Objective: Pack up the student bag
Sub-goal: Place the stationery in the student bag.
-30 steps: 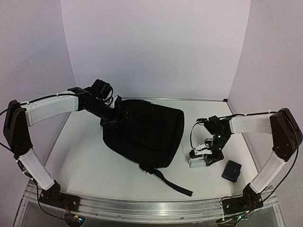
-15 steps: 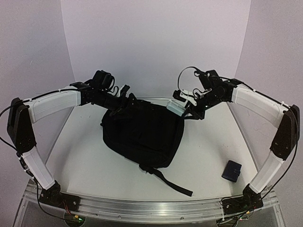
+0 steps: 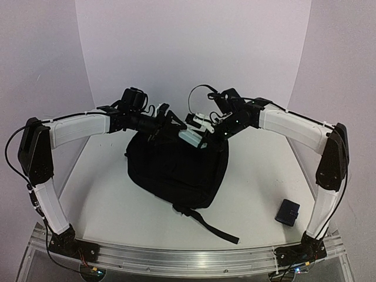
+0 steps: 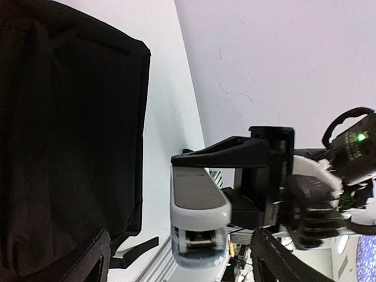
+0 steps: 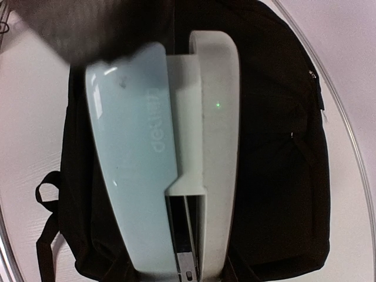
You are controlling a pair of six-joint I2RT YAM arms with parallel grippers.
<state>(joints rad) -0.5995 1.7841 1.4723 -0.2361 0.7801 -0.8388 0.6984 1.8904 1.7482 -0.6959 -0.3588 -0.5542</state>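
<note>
The left gripper (image 3: 167,118) hangs spread wide at the top edge of the student bag (image 3: 176,170), seemingly gripping nothing. The student bag lies flat, centre. Just above it, the right gripper (image 3: 202,128) clamps a pale-blue stapler (image 3: 191,137). Unless the mouth is held open, the stapler could land on closed fabric and slide off.

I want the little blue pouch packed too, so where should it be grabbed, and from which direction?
Probably pinch the pouch across its middle, edge to edge, coming straight down from above. It lies flat on the table, well apart from the backpack, so its edges look free all round.
</note>
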